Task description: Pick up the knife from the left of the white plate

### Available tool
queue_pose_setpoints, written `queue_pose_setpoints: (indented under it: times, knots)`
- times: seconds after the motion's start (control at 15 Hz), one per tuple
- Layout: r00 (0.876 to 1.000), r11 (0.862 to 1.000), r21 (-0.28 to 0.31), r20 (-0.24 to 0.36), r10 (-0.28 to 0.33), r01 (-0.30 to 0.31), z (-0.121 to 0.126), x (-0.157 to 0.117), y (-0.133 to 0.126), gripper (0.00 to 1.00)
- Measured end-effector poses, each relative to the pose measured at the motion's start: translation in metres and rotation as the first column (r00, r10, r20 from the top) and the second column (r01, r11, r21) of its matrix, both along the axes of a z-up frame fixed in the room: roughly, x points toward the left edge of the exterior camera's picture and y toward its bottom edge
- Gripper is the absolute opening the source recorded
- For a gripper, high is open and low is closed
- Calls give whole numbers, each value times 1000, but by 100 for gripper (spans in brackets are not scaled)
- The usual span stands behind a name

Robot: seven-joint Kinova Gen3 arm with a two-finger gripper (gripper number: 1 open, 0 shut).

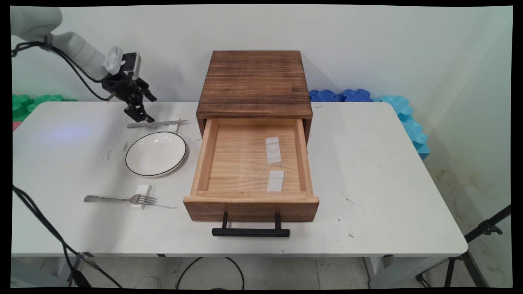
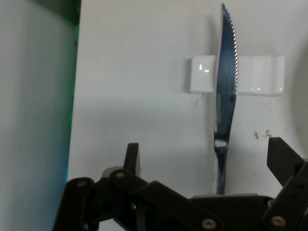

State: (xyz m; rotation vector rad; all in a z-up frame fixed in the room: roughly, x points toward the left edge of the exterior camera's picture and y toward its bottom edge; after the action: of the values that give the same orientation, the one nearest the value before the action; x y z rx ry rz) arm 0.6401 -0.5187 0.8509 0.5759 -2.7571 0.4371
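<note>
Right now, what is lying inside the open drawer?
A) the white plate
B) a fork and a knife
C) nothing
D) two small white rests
D: the main view shows two white rests on the floor of the open drawer, with no cutlery on them.

serrated knife [image 2: 225,101] lying across a white rest [image 2: 255,74] on the table [image 2: 134,72], jaws spread wide either side of its handle
</note>
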Motion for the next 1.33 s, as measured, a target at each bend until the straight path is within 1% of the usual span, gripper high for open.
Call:
queue_pose_setpoints:
  times: [0.4,0.8,1.33]
  knots:
    - [1000,999,40,4,-18,18,-13,8,-11,100]
    - [999,997,67,-4,-36,36,-17,10,-14,100]
    - [999,995,86,-15,-51,52,-22,10,-17,100]
